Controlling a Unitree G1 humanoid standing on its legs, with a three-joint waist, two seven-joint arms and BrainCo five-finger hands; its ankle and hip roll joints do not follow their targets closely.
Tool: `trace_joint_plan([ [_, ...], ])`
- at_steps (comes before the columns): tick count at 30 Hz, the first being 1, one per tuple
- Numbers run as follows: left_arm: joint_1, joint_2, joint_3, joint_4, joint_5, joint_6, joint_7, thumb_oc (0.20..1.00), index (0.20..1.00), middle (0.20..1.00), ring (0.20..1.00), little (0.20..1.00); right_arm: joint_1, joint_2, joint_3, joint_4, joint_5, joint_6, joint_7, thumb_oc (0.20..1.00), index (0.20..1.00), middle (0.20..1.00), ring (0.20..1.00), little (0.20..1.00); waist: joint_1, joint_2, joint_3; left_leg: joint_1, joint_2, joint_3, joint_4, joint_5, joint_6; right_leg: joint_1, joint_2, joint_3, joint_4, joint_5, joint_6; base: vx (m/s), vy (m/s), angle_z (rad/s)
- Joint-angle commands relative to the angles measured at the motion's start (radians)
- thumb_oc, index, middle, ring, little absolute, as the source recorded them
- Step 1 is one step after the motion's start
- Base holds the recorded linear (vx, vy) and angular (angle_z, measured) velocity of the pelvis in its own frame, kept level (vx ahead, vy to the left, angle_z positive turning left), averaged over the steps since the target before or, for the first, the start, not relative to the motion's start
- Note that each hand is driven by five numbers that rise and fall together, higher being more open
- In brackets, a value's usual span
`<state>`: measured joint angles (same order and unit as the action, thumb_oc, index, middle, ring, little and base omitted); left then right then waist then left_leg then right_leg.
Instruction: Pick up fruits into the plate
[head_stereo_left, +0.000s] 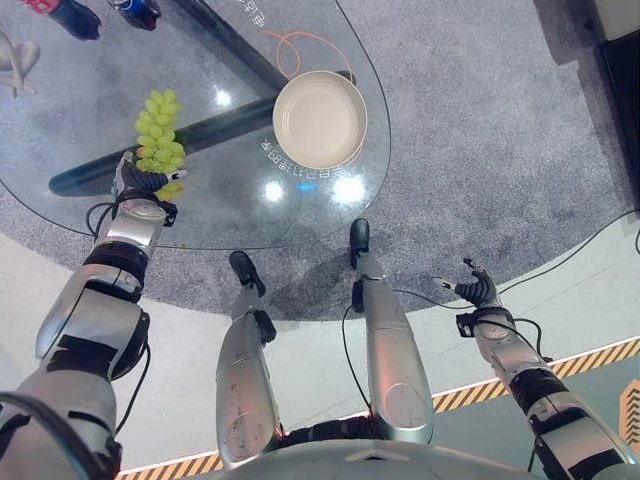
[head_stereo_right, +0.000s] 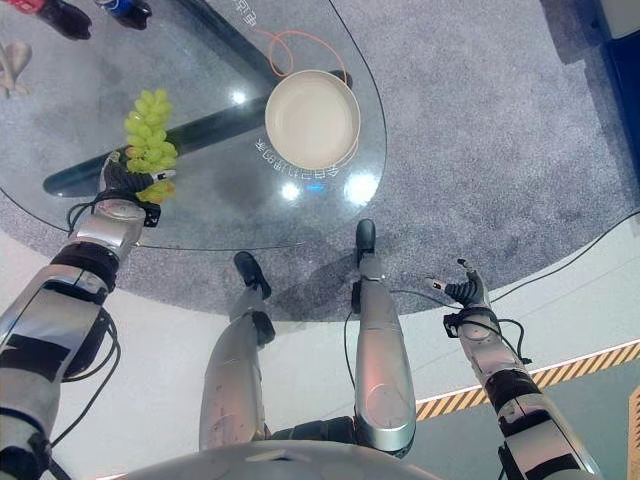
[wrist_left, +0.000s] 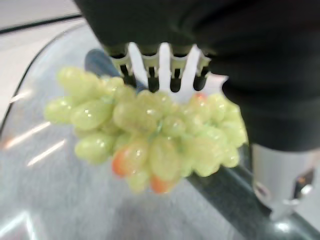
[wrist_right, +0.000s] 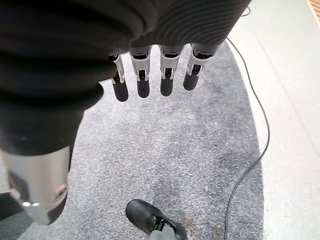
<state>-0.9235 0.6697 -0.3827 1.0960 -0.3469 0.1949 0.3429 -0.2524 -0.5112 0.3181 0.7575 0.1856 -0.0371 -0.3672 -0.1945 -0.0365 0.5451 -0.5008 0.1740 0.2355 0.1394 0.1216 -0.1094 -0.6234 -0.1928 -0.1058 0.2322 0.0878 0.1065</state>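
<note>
Head stereo looks down; wrist cameras look closely along hands.

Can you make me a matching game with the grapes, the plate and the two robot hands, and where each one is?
Things:
1. grapes
2. plate
3. left hand
4. right hand

Places or states:
A. hanging open over the grey carpet, away from the table
B. empty, near the glass table's edge
C. open beside the fruit
D. green bunch by a hand on the table

Pairs: 1-D, 2-B, 3-C, 4-A
</note>
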Motion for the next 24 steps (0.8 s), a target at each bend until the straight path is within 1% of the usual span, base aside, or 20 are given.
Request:
trace_joint_plan([
  [1, 0.007, 0.022, 0.063, 0.087, -0.055, 0.028, -0.033, 1.000, 1.000, 1.000, 1.000, 1.000, 0.037, -0.037, -0.023, -0.044, 0.015, 0.003, -0.028, 1.000, 1.000, 1.000, 1.000, 1.000, -0.013, -0.031, -0.025, -0.117, -0.056, 0.018, 0.176, -0.143, 0.030, -0.033, 0.094, -0.026, 0.081, -0.108, -0.035, 0.02, -0.002, -0.05],
  [5, -0.004, 0.032, 0.065, 0.118, -0.037, 0.045, -0.014, 1.000, 1.000, 1.000, 1.000, 1.000, 0.034, -0.048, -0.026, -0.057, 0.020, 0.002, -0.027, 1.000, 1.000, 1.000, 1.000, 1.000, -0.020, -0.035, -0.025, -0.145, -0.054, 0.016, 0.189, -0.141, 0.025, -0.057, 0.096, -0.022, 0.086, -0.105, -0.039, 0.03, 0.005, -0.03],
  [6, -0.003, 0.035, 0.064, 0.126, -0.033, 0.050, -0.006, 1.000, 1.000, 1.000, 1.000, 1.000, 0.040, -0.051, -0.022, -0.062, 0.022, 0.004, -0.028, 1.000, 1.000, 1.000, 1.000, 1.000, -0.020, -0.035, -0.025, -0.131, -0.053, 0.004, 0.201, -0.175, 0.016, -0.042, 0.099, -0.017, 0.097, -0.135, -0.032, 0.00, 0.000, 0.00],
  [7, -0.021, 0.041, 0.062, 0.136, -0.036, 0.061, 0.012, 1.000, 1.000, 1.000, 1.000, 1.000, 0.035, -0.056, -0.022, -0.076, 0.023, 0.008, -0.030, 1.000, 1.000, 1.000, 1.000, 1.000, -0.025, -0.040, -0.025, -0.160, -0.051, 0.016, 0.197, -0.142, 0.024, -0.071, 0.100, -0.018, 0.091, -0.105, -0.041, 0.09, 0.021, -0.01],
  [8, -0.030, 0.046, 0.060, 0.151, -0.026, 0.078, 0.033, 1.000, 1.000, 1.000, 1.000, 1.000, 0.042, -0.060, -0.018, -0.083, 0.028, 0.008, -0.030, 1.000, 1.000, 1.000, 1.000, 1.000, -0.028, -0.042, -0.025, -0.150, -0.050, 0.005, 0.208, -0.174, 0.015, -0.060, 0.105, -0.013, 0.103, -0.134, -0.034, -0.07, -0.005, -0.02],
  [9, -0.038, 0.050, 0.062, 0.156, -0.025, 0.077, 0.036, 1.000, 1.000, 1.000, 1.000, 1.000, 0.037, -0.061, -0.019, -0.086, 0.029, 0.007, -0.031, 1.000, 1.000, 1.000, 1.000, 1.000, -0.030, -0.045, -0.025, -0.171, -0.050, 0.016, 0.202, -0.141, 0.023, -0.081, 0.104, -0.016, 0.094, -0.104, -0.043, 0.00, 0.000, 0.00],
  [10, -0.049, 0.056, 0.061, 0.173, -0.018, 0.082, 0.047, 1.000, 1.000, 1.000, 1.000, 1.000, 0.037, -0.063, -0.015, -0.092, 0.033, 0.006, -0.033, 1.000, 1.000, 1.000, 1.000, 1.000, -0.032, -0.050, -0.025, -0.181, -0.048, 0.015, 0.207, -0.141, 0.023, -0.089, 0.107, -0.015, 0.097, -0.104, -0.044, 0.00, 0.000, 0.00],
  [11, -0.058, 0.060, 0.056, 0.195, -0.005, 0.089, 0.053, 1.000, 1.000, 1.000, 1.000, 1.000, 0.043, -0.065, -0.009, -0.091, 0.037, -0.002, -0.033, 1.000, 1.000, 1.000, 1.000, 1.000, -0.033, -0.053, -0.025, -0.175, -0.047, 0.002, 0.221, -0.174, 0.014, -0.080, 0.111, -0.011, 0.110, -0.132, -0.038, 0.07, 0.002, -0.01],
  [13, -0.071, 0.062, 0.049, 0.219, 0.004, 0.094, 0.063, 1.000, 1.000, 1.000, 1.000, 1.000, 0.044, -0.066, -0.005, -0.090, 0.044, -0.014, -0.032, 1.000, 1.000, 1.000, 1.000, 1.000, -0.037, -0.059, -0.025, -0.187, -0.043, 0.000, 0.230, -0.178, 0.013, -0.091, 0.113, -0.011, 0.117, -0.133, -0.039, 0.03, -0.021, -0.03],
  [14, -0.090, 0.066, 0.041, 0.244, 0.020, 0.116, 0.070, 1.000, 1.000, 1.000, 1.000, 1.000, 0.045, -0.069, 0.001, -0.098, 0.049, -0.022, -0.031, 1.000, 1.000, 1.000, 1.000, 1.000, -0.041, -0.066, -0.025, -0.199, -0.042, -0.001, 0.235, -0.178, 0.013, -0.105, 0.116, -0.011, 0.121, -0.130, -0.040, -0.01, -0.037, -0.05],
  [18, -0.117, 0.069, 0.024, 0.285, 0.057, 0.144, 0.095, 1.000, 1.000, 1.000, 1.000, 1.000, 0.044, -0.068, 0.007, -0.112, 0.059, -0.033, -0.034, 1.000, 1.000, 1.000, 1.000, 1.000, -0.046, -0.078, -0.025, -0.221, -0.037, -0.006, 0.241, -0.179, 0.014, -0.128, 0.122, -0.012, 0.128, -0.127, -0.040, -0.01, -0.035, -0.05],
  [19, -0.131, 0.073, 0.015, 0.307, 0.080, 0.152, 0.093, 1.000, 1.000, 1.000, 1.000, 1.000, 0.042, -0.070, 0.010, -0.117, 0.064, -0.041, -0.033, 1.000, 1.000, 1.000, 1.000, 1.000, -0.048, -0.084, -0.025, -0.231, -0.035, -0.007, 0.243, -0.178, 0.013, -0.138, 0.124, -0.012, 0.130, -0.125, -0.040, -0.03, -0.045, -0.05],
  [20, -0.143, 0.075, 0.004, 0.328, 0.130, 0.163, 0.082, 1.000, 1.000, 1.000, 1.000, 1.000, 0.042, -0.071, 0.012, -0.124, 0.071, -0.050, -0.034, 1.000, 1.000, 1.000, 1.000, 1.000, -0.050, -0.088, -0.025, -0.241, -0.033, -0.009, 0.247, -0.178, 0.013, -0.147, 0.126, -0.013, 0.132, -0.123, -0.040, -0.03, -0.040, -0.02],
  [21, -0.145, 0.075, 0.000, 0.331, 0.133, 0.164, 0.080, 1.000, 1.000, 1.000, 1.000, 1.000, 0.042, -0.071, 0.012, -0.124, 0.072, -0.051, -0.034, 1.000, 1.000, 1.000, 1.000, 1.000, -0.051, -0.089, -0.025, -0.242, -0.033, -0.009, 0.248, -0.178, 0.012, -0.148, 0.126, -0.013, 0.132, -0.122, -0.039, -0.02, -0.037, 0.01],
  [23, -0.149, 0.073, -0.025, 0.342, 0.212, 0.185, 0.051, 1.000, 1.000, 1.000, 1.000, 1.000, 0.042, -0.074, 0.017, -0.141, 0.077, -0.055, -0.038, 1.000, 1.000, 1.000, 1.000, 1.000, -0.053, -0.092, -0.025, -0.248, -0.033, -0.011, 0.247, -0.176, 0.011, -0.155, 0.128, -0.012, 0.130, -0.118, -0.039, 0.00, 0.000, 0.00],
  [24, -0.146, 0.069, -0.050, 0.344, 0.286, 0.208, 0.032, 0.482, 0.482, 0.482, 0.482, 0.482, 0.040, -0.078, 0.020, -0.151, 0.077, -0.057, -0.039, 1.000, 1.000, 1.000, 1.000, 1.000, -0.054, -0.091, -0.025, -0.249, -0.034, -0.011, 0.243, -0.174, 0.010, -0.159, 0.129, -0.011, 0.129, -0.114, -0.038, 0.00, 0.000, 0.00],
])
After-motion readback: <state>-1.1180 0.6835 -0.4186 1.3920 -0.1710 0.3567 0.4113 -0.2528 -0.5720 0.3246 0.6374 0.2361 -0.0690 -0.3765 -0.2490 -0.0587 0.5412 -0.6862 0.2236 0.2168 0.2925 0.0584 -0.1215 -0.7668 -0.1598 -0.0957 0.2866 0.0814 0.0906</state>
